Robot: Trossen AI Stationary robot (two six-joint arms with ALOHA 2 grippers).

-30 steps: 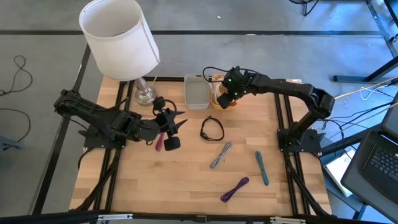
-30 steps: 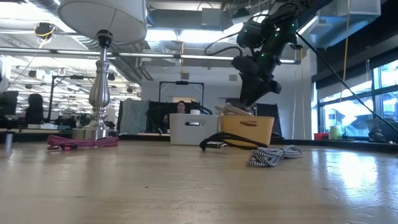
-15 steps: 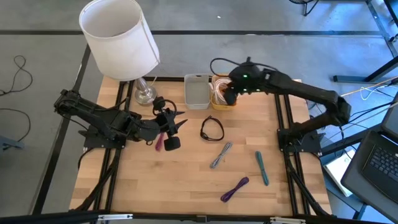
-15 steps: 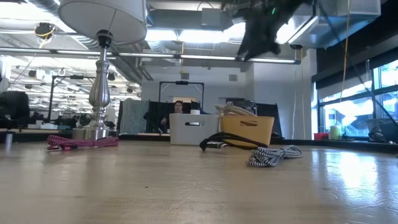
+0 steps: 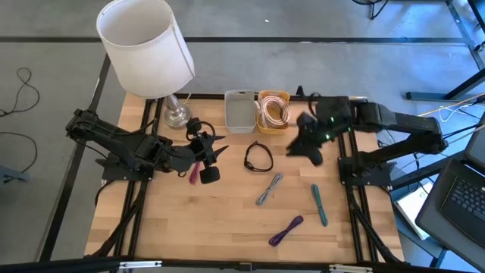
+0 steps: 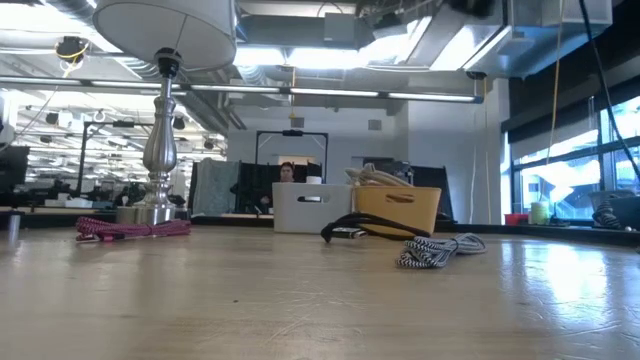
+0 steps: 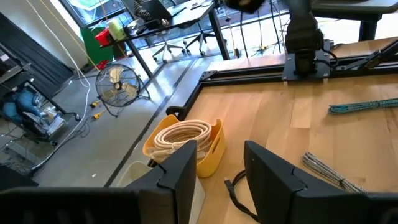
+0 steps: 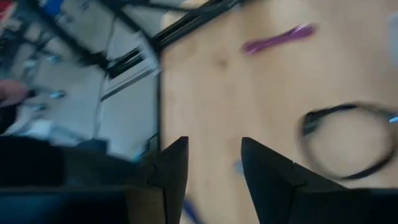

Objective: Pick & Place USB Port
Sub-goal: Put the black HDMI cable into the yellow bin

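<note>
A cream cable coil [image 5: 273, 112] lies inside the yellow bin [image 5: 263, 95] at the far middle of the table. On the wood lie a black cable loop [image 5: 258, 157], a striped grey cable [image 5: 269, 188], a teal cable [image 5: 319, 205] and a purple cable [image 5: 286, 230]. My right gripper [image 5: 303, 145] hangs high over the table, right of the black loop; its fingers stand open with nothing between them [image 8: 214, 180]. My left gripper [image 5: 218, 149] waits at the left, open and empty [image 7: 224, 180], above a pink cable [image 5: 194, 173]. Neither gripper shows in the low view.
A white bin [image 5: 240, 111] stands left of the yellow one. A lamp with a white shade [image 5: 144, 45] and a metal foot [image 5: 176, 114] occupies the far left corner. Black frame rails [image 5: 345, 152] run along the table's left and right edges.
My right gripper has risen from over the yellow bin and swung toward the table's right and near side, tipping and rolling as it went; it has left the low view at the top. The cream coil stays in the bin.
</note>
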